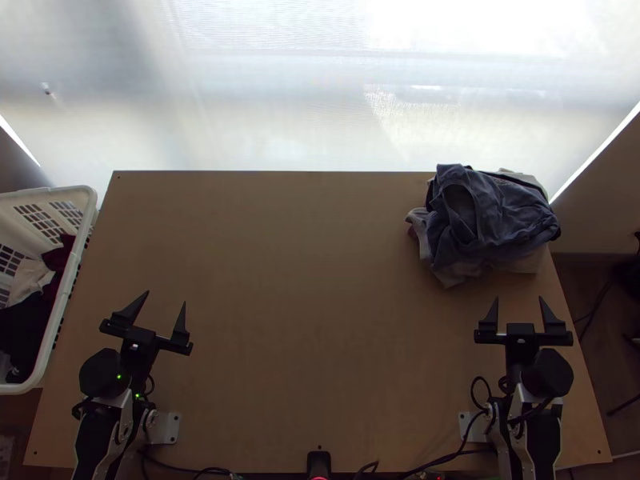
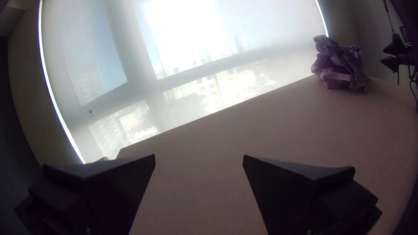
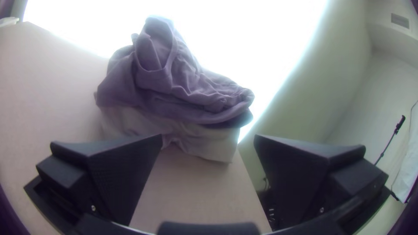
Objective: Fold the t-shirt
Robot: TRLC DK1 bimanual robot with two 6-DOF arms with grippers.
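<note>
Your left hand and right hand are standing open, all folding remaining, the blue-grey t-shirt lying bunched at the worktop's far-right corner.

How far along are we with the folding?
No folding looks done: the blue-grey shirt lies bunched on the clothes pile. Nothing is in hand; the left gripper and right gripper are open and empty. Left to do: take a shirt, spread it and fold it.

matt smooth wooden table, soft wrinkled cloth pile, smooth white plastic basket, matt black end effector fingers
</note>
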